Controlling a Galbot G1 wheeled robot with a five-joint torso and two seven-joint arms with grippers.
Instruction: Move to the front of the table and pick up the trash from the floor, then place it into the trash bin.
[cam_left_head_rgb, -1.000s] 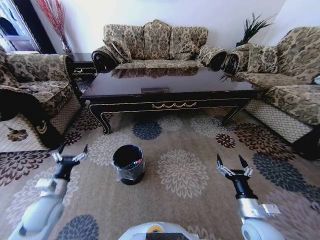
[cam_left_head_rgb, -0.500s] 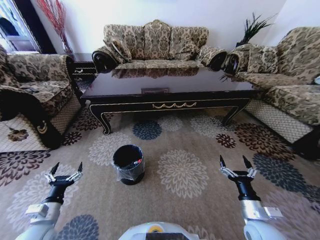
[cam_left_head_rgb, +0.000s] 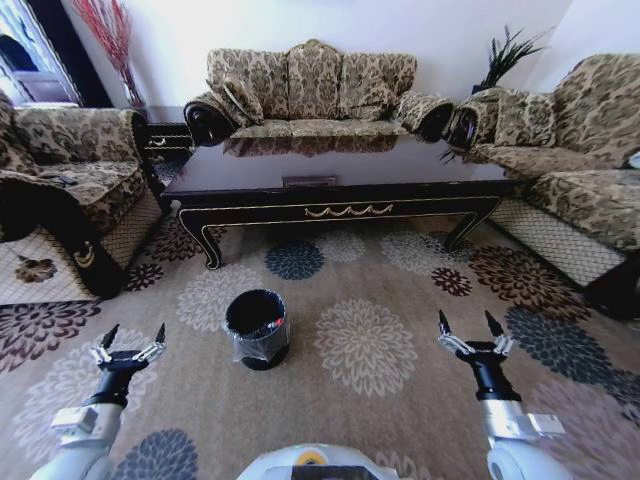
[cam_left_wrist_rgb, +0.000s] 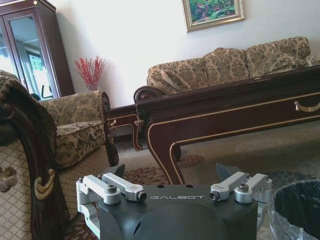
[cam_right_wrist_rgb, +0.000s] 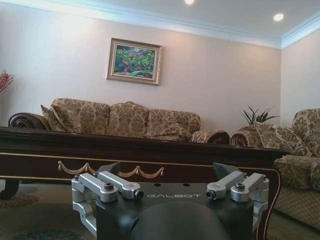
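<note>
Both tools hang empty and well above the floor (cam_left_head_rgb: 400, 290), fingers spread wide apart on each. The left gripper (cam_left_head_rgb: 130, 340) hovers well above the carpet with nothing between its tips; the right gripper (cam_left_head_rgb: 471, 332) mirrors it on the other side, equally bare. In the two wrist views the finger linkages stand splayed, and no object sits between them.

Outward from the left gripper, towards the robot's middle and a little ahead, stands the trash bin (cam_left_head_rgb: 257, 326), upright on the carpet, lined with a thin plastic bag. Something red shows inside it against the dark interior (most likely the cap of a bottle, though too small to be sure). From the left wrist view the bin's rim (cam_left_wrist_rgb: 300, 200) sits just beside that gripper, nearer to it than to the right one.

Farther ahead of both grippers runs the table (cam_left_head_rgb: 340, 205), its gold-ornamented rail facing the robot squarely, so the drive to its front looks done.

As for the trash itself, no loose piece can be made out on the carpet between the grippers, around the bin or before the table; the busy pattern could hide small scraps. Judging by that, the picking and dropping appears largely or wholly finished, with at most tiny bits left to find
</note>
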